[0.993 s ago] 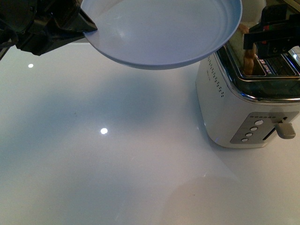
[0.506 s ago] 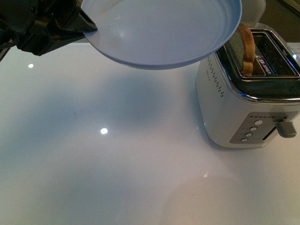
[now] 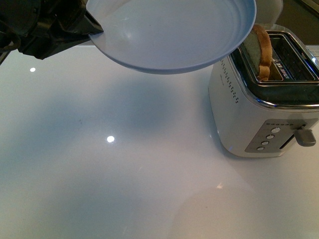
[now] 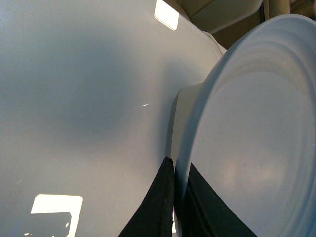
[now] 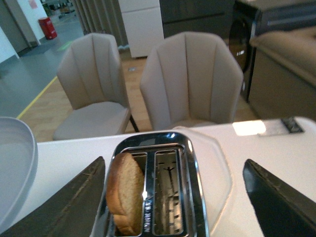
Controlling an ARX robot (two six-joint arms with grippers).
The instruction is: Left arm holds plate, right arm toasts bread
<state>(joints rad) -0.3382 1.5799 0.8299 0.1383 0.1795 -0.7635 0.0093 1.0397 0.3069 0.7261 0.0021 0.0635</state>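
One plate (image 3: 174, 35), rim clamped in the left gripper (image 4: 178, 200), hangs left of one toaster (image 3: 249, 114). One bread slice (image 5: 123, 192) stands in its left slot, seen between the spread jaws of the right gripper (image 5: 173, 162), touching neither.

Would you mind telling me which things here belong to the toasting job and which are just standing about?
Job: plate, clamped in the left gripper; bread, standing in a toaster slot; toaster; right gripper, open, facing the toaster.
Bystanders: two beige chairs; white cabinet behind them.
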